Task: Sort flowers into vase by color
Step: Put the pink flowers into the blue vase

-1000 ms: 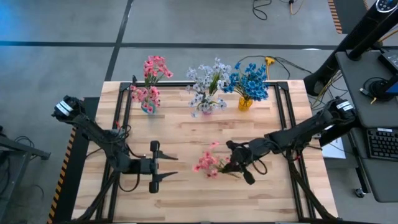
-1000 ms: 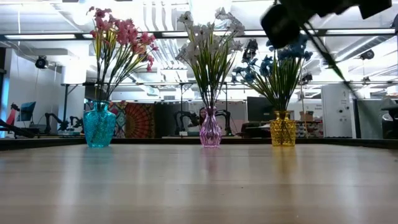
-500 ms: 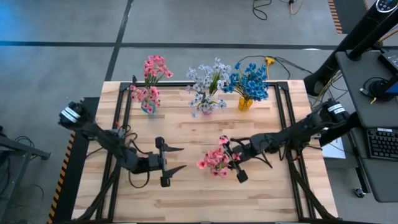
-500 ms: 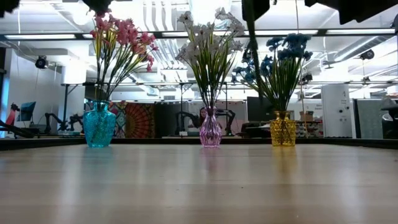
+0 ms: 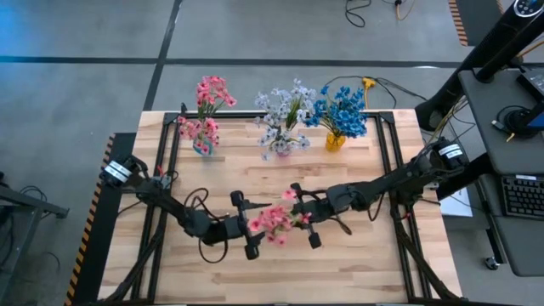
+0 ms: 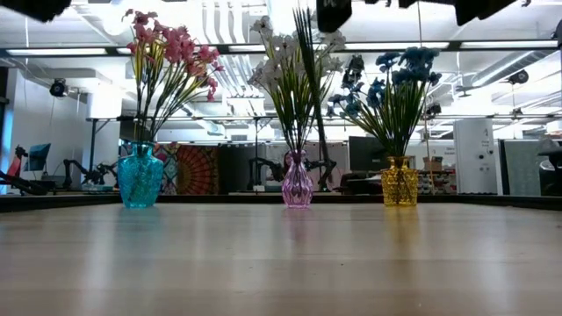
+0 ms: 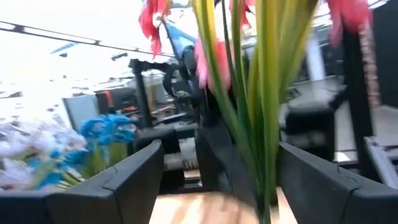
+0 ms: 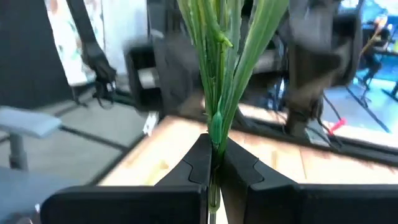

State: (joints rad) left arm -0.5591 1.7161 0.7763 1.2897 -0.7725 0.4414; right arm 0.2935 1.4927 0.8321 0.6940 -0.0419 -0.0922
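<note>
Three vases stood in a row along the table's (image 5: 255,183) far edge: teal vase (image 5: 202,147) with pink flowers (image 5: 211,92), purple vase (image 5: 281,150) with lavender-white flowers (image 5: 283,109), yellow vase (image 5: 335,141) with blue flowers (image 5: 342,110). One loose pink spray (image 5: 274,219), green-stemmed, hung above table centre. Right gripper (image 5: 303,217) was clamped on its stem. Left gripper (image 5: 248,225) stood open around the blossoms. Table: pale wood planks. Workshop room behind.

Green flower stems (image 8: 219,74) pinched in right end effector (image 8: 214,163)
</note>
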